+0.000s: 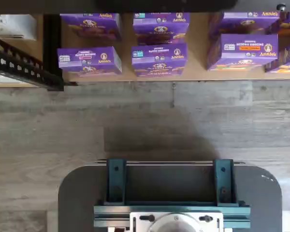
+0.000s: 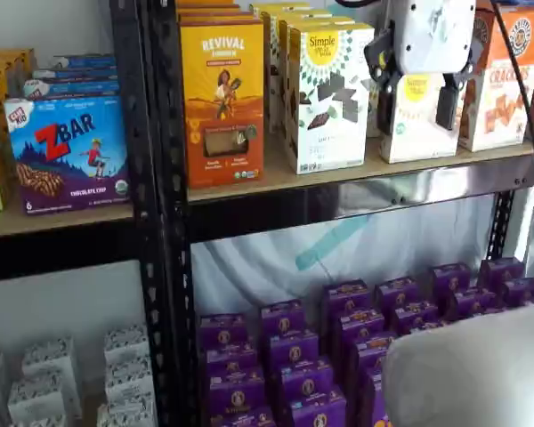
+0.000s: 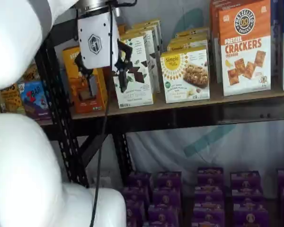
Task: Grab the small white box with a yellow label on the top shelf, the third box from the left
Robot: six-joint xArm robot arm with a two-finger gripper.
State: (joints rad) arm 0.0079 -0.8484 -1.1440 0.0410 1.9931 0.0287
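Note:
The small white box (image 3: 184, 75) with a yellow round logo stands on the top shelf (image 3: 217, 100), between a taller white carton and an orange cracker carton. In a shelf view it shows behind my fingers (image 2: 416, 133). My gripper (image 2: 416, 105) hangs in front of the shelf (image 2: 276, 178) with its white body above and a plain gap between its two black fingers, empty. In a shelf view the gripper (image 3: 102, 74) is apart from the box, out in front of the rack. The wrist view shows neither box nor fingers.
A tall white carton with dark chocolate pieces (image 2: 327, 93), an orange-yellow carton (image 2: 221, 98) and an orange cracker carton (image 3: 245, 47) share the shelf. Black perforated posts (image 2: 160, 222) frame it. Purple boxes (image 1: 159, 59) stand on the lowest board. A dark mount with teal brackets (image 1: 170, 193) shows in the wrist view.

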